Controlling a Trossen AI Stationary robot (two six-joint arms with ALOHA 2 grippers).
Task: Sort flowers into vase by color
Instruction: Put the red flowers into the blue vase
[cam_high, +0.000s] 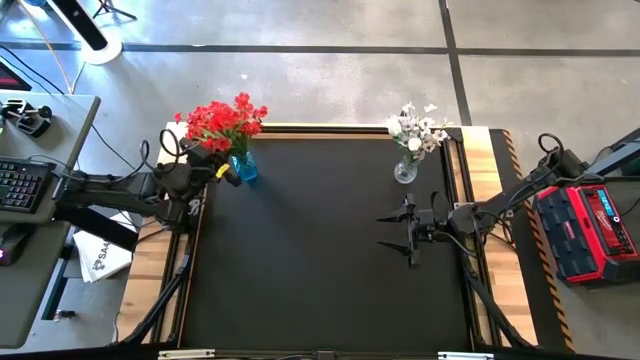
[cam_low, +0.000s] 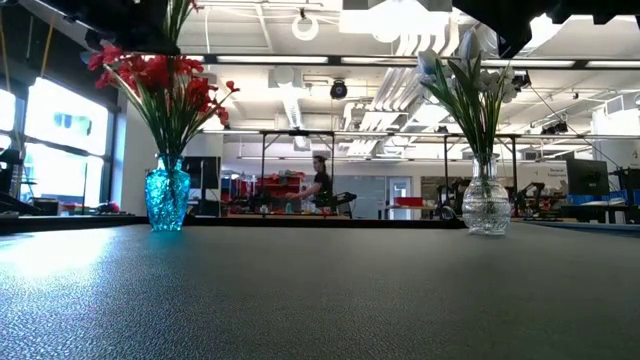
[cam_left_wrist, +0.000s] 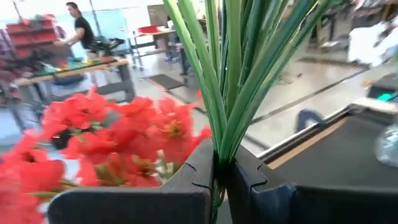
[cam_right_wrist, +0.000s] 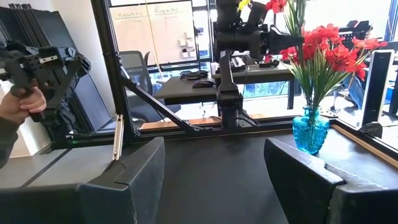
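Note:
Red-blossomed sprigs stand with their stems in a blue glass vase at the table's far left; the low view shows the red blossoms above the blue vase. White sprigs stand in a clear vase at the far right. My left gripper is beside the red bunch, above the blue vase, shut on green stalks. My right gripper hovers open over the table's right side, near the clear vase, holding nothing. My left gripper pinches a bundle of thin green stalks between its two fingers, which lie across them. The stalks fan out beyond the fingers, with red blossoms close beside. The fingers hide the stalks' lower part.
The black mat lies between the two vases. A raised wooden rim borders the table. A red case sits off the right edge, a keyboard off the left. A person stands far behind.

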